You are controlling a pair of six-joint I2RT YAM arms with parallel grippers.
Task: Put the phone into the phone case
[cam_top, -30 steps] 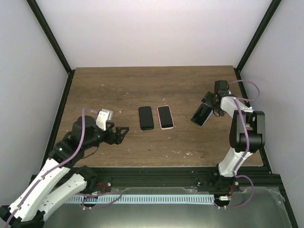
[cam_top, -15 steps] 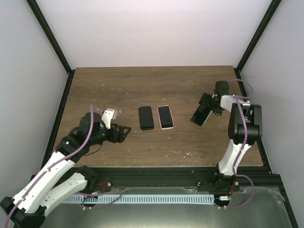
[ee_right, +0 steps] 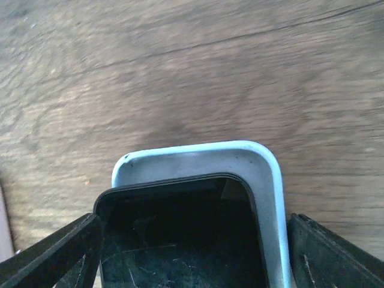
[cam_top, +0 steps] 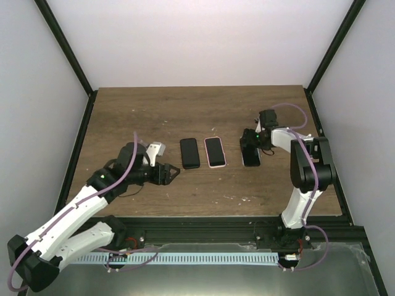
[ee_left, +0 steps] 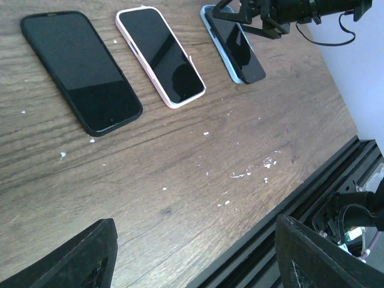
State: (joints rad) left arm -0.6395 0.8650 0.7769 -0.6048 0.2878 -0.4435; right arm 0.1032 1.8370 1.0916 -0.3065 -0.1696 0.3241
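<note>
A black phone (ee_right: 180,240) lies skewed on a light blue phone case (ee_right: 264,174), overhanging its left edge. Both rest on the table right of the other phones, seen from above (cam_top: 251,155) and in the left wrist view (ee_left: 240,51). My right gripper (cam_top: 252,143) is shut across them: in the right wrist view (ee_right: 192,252) one finger is on the phone's left edge, the other on the case's right edge. My left gripper (cam_top: 170,174) is open and empty, above bare wood just left of the black phone; its own view (ee_left: 195,258) shows nothing between the fingers.
A black phone (cam_top: 190,153) and a phone in a pink case (cam_top: 215,152) lie side by side mid-table; the left wrist view shows them too, the black one (ee_left: 81,69) and the pink-cased one (ee_left: 161,54). The table's front edge and black rail (ee_left: 312,204) are near.
My right gripper has swung left and slid the phone and blue case across the table toward the pink-cased phone. My left arm has reached right, toward the phones.
</note>
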